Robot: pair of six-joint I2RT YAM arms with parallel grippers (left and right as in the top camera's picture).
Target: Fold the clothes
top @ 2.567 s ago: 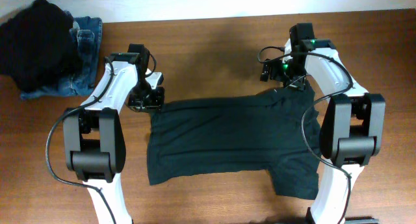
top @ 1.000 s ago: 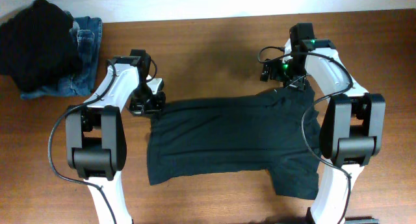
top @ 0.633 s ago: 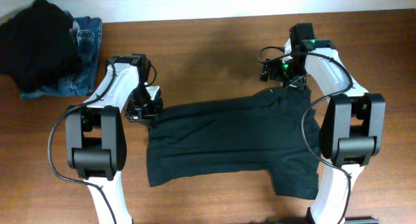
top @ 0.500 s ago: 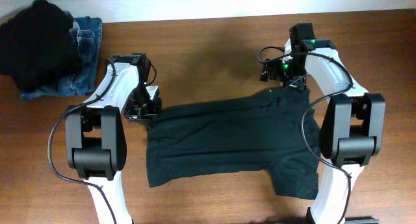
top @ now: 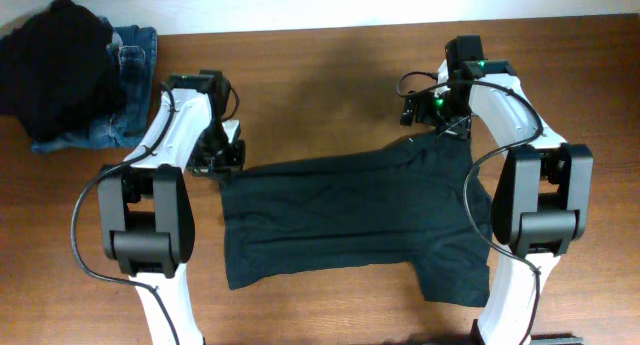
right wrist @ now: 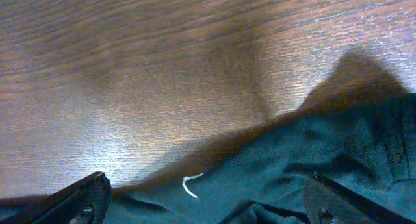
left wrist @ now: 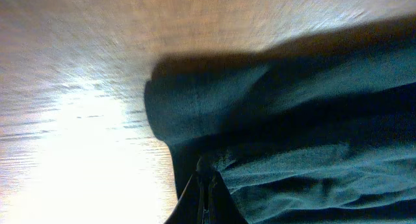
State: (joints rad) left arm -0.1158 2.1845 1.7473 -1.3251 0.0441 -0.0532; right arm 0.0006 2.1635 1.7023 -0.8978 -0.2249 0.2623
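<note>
One T-shirt (top: 350,217) (corner in left gripper (left wrist: 206,177))

A robotics lab or test station is indicated. Two white-and-black arms, the left arm (top: 165,145) and the right arm (top: 510,105), are mounted at a wood-grain tabletop (top: 330,85), with black cables (top: 76,235) left exposed. A green light (top: 481,63) is lit on the right one. A dark T-shirt (top: 350,215) is spread between them, and a pale wall (top: 300,5) is seen behind.
</note>
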